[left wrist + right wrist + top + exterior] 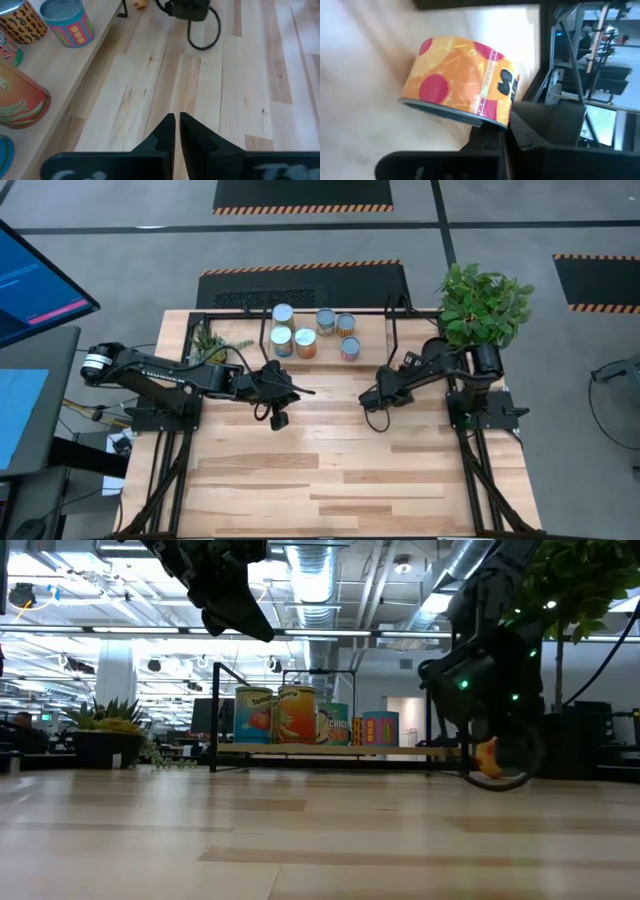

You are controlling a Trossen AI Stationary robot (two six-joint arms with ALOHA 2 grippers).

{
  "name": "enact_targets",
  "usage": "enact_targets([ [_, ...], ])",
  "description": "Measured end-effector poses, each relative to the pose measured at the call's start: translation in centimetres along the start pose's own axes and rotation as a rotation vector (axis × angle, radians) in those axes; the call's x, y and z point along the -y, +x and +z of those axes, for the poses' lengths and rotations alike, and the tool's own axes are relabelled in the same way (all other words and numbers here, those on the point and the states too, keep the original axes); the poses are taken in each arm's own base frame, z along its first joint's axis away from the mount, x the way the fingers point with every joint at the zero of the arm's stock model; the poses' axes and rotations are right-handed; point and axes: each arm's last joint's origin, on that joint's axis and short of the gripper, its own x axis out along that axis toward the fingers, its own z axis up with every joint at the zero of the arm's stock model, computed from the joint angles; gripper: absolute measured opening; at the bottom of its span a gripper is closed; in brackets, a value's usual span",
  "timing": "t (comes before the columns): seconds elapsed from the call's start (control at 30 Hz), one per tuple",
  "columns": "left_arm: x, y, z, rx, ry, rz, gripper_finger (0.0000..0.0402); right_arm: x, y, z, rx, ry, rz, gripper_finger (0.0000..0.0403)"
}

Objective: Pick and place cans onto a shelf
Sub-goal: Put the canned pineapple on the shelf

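Several cans (305, 343) stand upright on the low light-wood shelf (375, 330) at the table's far middle; they also show in the low view (296, 715). My right gripper (368, 398) is low over the table, in front of the shelf's right end, and is shut next to an orange can with red dots (460, 77). That can shows small in the low view (488, 755). My left gripper (176, 122) is shut and empty. It hangs high above the table (240, 610), in front of the shelf's left part. My right gripper has the orange can just beyond its fingertips, not between the two fingers (532, 127). The can sits tilted. I cannot tell whether it touches the table.
A small potted plant (208, 340) stands left of the shelf and a big leafy plant (485, 305) at the far right corner. A black cable loop (510, 775) hangs under my right arm. Bare plank tabletop (330, 470) stretches toward the near edge.
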Motion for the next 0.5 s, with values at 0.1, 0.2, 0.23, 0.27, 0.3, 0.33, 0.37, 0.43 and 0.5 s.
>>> enact_targets([
  [0.1,0.0,0.0,0.0,0.000,0.010,0.000,0.0015,0.1,-0.8,-0.4,0.011,0.008,0.025,0.0005],
  [0.2,0.0,0.0,0.0,0.000,0.006,0.000,0.0015,0.2,-1.7,-1.0,0.010,0.004,0.080,0.0005],
  [0.23,0.0,0.0,0.0,0.000,0.005,0.000,0.0015,0.2,-2.1,-1.3,0.010,0.005,0.106,0.0004],
  [0.27,0.0,0.0,0.0,0.000,0.005,0.000,0.0015,0.3,-2.6,-1.6,0.010,0.011,0.130,0.0004],
  [0.3,0.0,0.0,0.0,0.000,0.005,0.000,0.0015,0.3,-3.1,-2.0,0.011,0.018,0.151,0.0004],
  [0.33,0.0,0.0,0.0,0.000,0.005,0.000,0.0015,0.5,-3.6,-2.4,0.016,0.023,0.169,0.0004],
  [0.37,0.0,0.0,0.0,0.000,0.004,0.000,0.0015,0.6,-4.3,-2.9,0.021,0.029,0.185,0.0004],
  [0.43,0.0,0.0,0.0,-0.001,0.004,0.000,0.0015,0.9,-5.8,-3.6,0.034,0.046,0.213,0.0004],
  [0.5,0.0,0.0,0.0,0.000,0.004,0.000,0.0015,1.4,-7.5,-4.4,0.046,0.051,0.221,0.0004],
])
